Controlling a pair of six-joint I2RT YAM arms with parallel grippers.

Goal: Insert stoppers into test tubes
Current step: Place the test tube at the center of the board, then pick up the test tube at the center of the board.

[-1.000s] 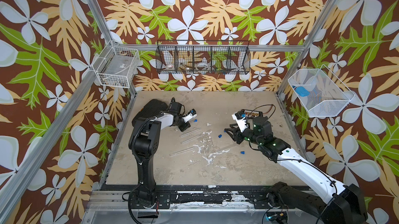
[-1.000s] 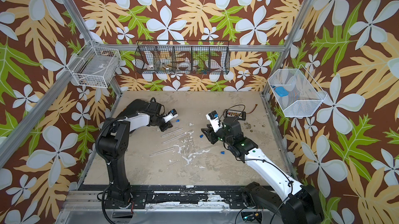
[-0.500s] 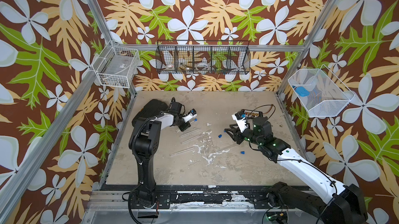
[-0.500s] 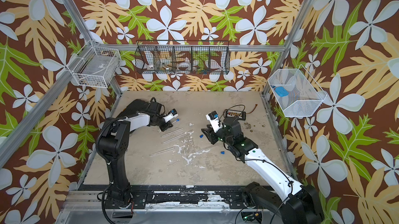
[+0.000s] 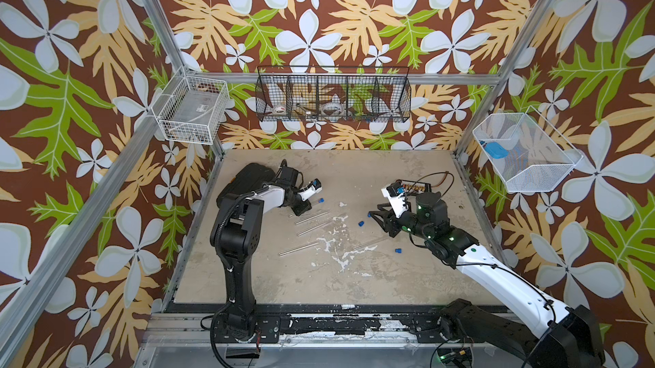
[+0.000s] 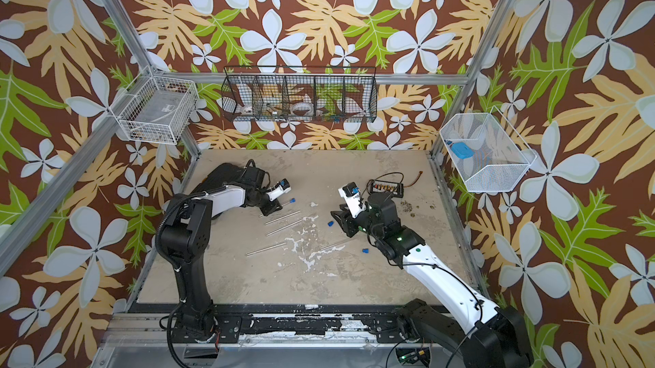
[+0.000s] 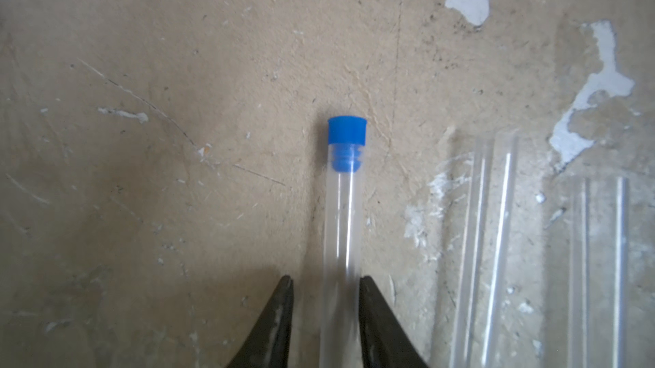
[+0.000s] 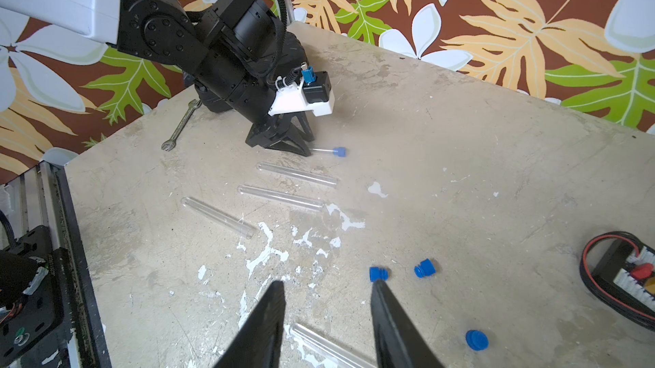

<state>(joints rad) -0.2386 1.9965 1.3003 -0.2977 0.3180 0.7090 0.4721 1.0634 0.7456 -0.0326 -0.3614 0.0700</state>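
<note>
Capped tube [image 7: 340,242] flat on table [image 7: 177,100], stopper [image 7: 346,130] seated in its mouth; looks parked as finished; three bare tubes [image 8: 281,198] just beside it, awaiting plugs; left gripper [image 7: 325,279] straddling capped tube, jaws slightly spread, gap on one side, no pinch; right gripper [image 8: 328,283] well apart from capped tube, spread and empty, over fifth tube [image 8: 326,346], near loose stoppers [image 8: 378,273]

Bare table [image 5: 354,175] lies open at the back; test tubes [image 8: 281,198] and stoppers [image 8: 378,273], apparently loose, clutter the centre.
</note>
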